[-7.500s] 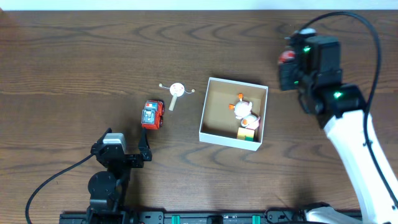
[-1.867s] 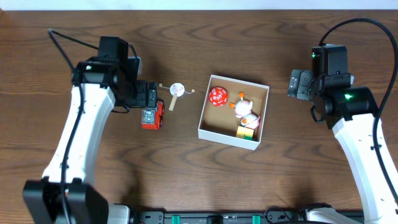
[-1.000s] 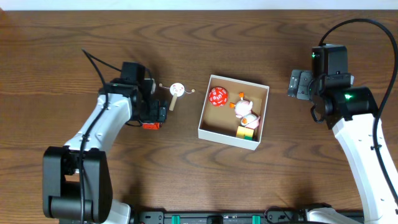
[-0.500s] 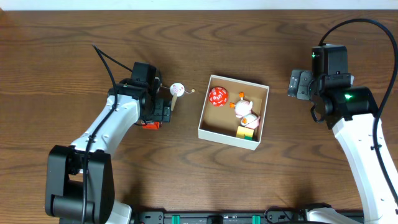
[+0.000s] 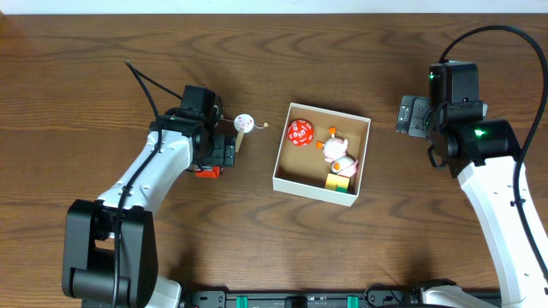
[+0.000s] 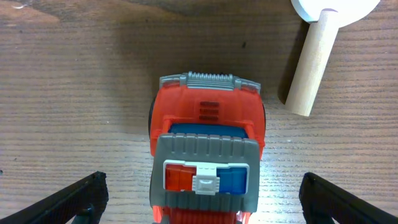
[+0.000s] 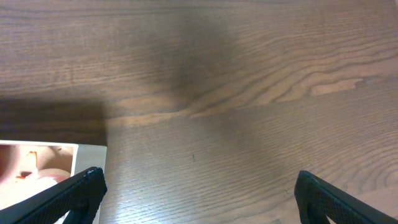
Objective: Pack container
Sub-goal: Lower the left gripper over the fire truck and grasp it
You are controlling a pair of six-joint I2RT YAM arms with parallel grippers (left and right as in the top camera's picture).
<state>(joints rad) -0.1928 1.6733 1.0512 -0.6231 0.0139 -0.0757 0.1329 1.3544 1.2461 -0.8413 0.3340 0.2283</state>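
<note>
Container: the square, shallow, open-top container (image 5: 310, 193), white outer walls and brown cardboard inside, sits on the dark wooden tabletop (image 5: 103, 68), near its middle.
Container handling: probably light and fairly stiff. The thin card walls would likely bow under a hard pinch, and the box may slide on the smooth wood. A hold over the rim on one wall looks best, or no hold at all while toys drop in from above.
Left claw: the left claw (image 6: 202, 196) stands spread wide, one finger on each side of the red, grey and blue plastic toy truck (image 6: 207, 143), not touching it.
Truck handling: hard, light, smooth plastic on wheels, so apt to roll. The flat cab sides seem the place to squeeze.
Right claw: the right claw (image 7: 199, 186) is spread wide and empty over bare wood, just right of the container.
Count inside: one red many-sided die (image 5: 298, 133), one yellow-green block (image 5: 340, 182), and white-and-orange figures (image 5: 334, 152), one or two, too small to tell.
Count outside: one truck and one round white wooden paddle (image 5: 244, 125) on a stick, just beside the truck.
Count overall: one container, two claws.
</note>
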